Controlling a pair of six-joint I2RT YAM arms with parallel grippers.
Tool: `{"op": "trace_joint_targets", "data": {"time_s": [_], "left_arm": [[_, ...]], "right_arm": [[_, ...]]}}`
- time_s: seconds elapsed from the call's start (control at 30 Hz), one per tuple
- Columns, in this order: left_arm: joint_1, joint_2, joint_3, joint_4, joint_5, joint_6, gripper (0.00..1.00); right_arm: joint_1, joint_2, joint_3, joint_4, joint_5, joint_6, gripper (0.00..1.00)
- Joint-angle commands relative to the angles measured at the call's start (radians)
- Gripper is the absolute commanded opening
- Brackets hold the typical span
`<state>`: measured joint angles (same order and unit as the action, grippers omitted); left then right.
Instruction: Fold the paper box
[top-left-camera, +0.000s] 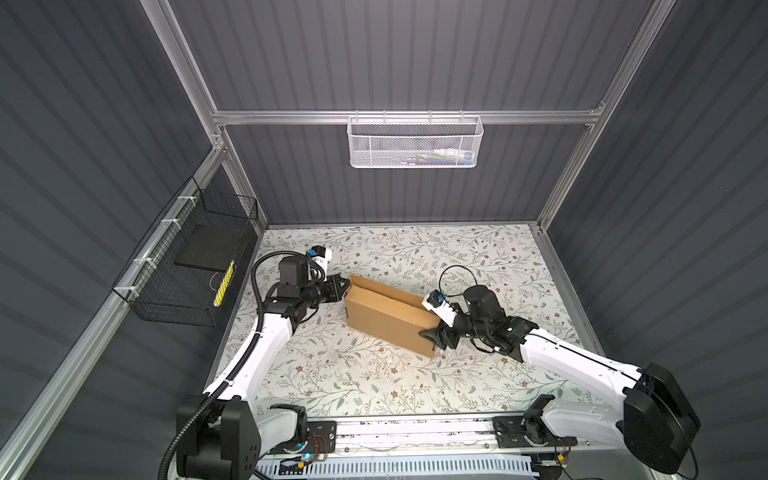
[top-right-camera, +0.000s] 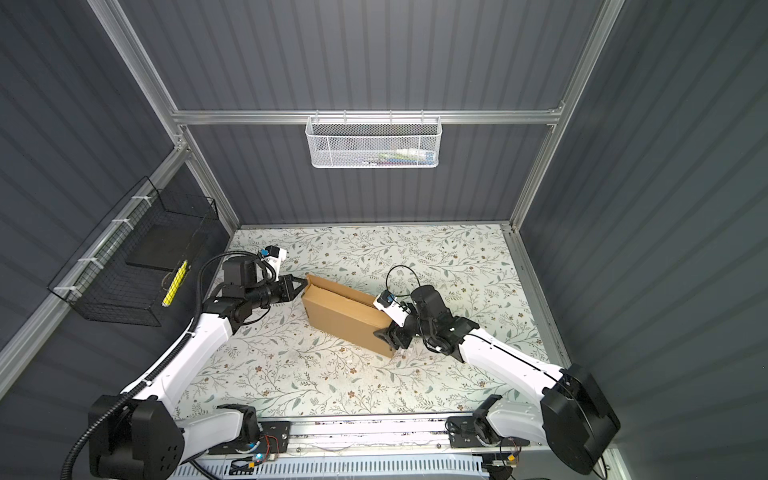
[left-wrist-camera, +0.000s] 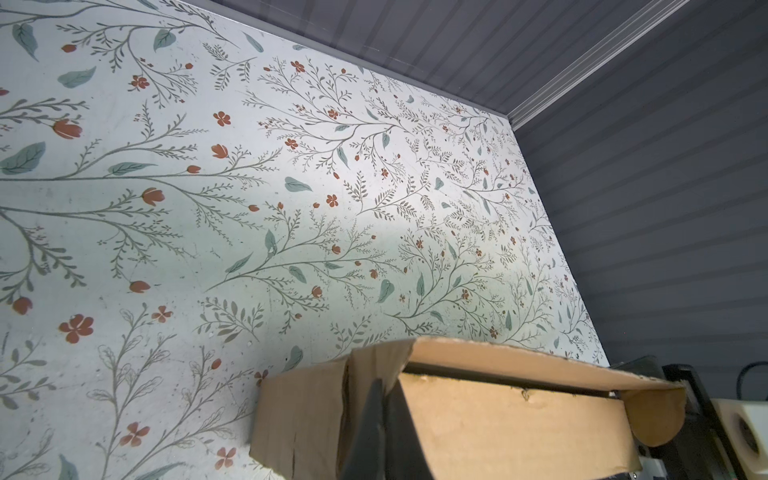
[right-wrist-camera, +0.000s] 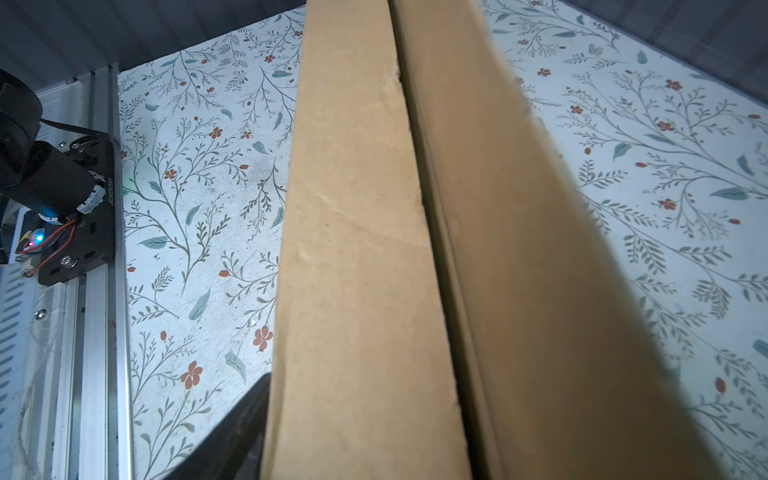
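The paper box (top-left-camera: 390, 318) lies slantwise near the middle of the floral counter (top-left-camera: 374, 374), its lid flap not quite down, so a dark slit runs along its far long edge in both top views. The left gripper (top-left-camera: 347, 284) meets the box's far left corner, and the right gripper (top-left-camera: 430, 338) is at the near right corner. From above, the left gripper's jaws look pressed together. The left wrist view brings this closer: the dark fingers (left-wrist-camera: 370, 428) lie side by side against the box's end wall (left-wrist-camera: 498, 424), well away from a rounded tab that sticks out at the other end. Whether any cardboard is pinched between them cannot be told. The top views show the right gripper's jaws spread in a V at the box corner. In the right wrist view only one finger (right-wrist-camera: 237, 432) shows, just beside the box wall (right-wrist-camera: 357, 291); the cardboard hides the other. Only the top views take in the white mesh basket (top-left-camera: 415, 143) and the black wire basket (top-left-camera: 178, 282).
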<state>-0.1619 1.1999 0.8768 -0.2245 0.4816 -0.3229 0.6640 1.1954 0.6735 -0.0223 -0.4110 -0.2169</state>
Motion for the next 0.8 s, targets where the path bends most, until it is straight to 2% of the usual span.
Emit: {"op": "trace_joint_targets", "data": {"time_s": [0.0,0.4,0.77], "left_arm": [[-0.010,-0.026,-0.016,-0.026,-0.026,-0.007,0.05],[-0.024,-0.028,-0.031,-0.011,-0.051,-0.015,0.03],[-0.030,-0.023,-0.033,-0.001,-0.060,-0.019,0.02]], "right_arm": [[0.004,-0.028,-0.015,0.007,0.007,0.003,0.71],[0.002,-0.133,-0.032,-0.018,0.025,0.022,0.72],[0.000,-0.131,-0.033,-0.034,0.027,0.018,0.68]]}}
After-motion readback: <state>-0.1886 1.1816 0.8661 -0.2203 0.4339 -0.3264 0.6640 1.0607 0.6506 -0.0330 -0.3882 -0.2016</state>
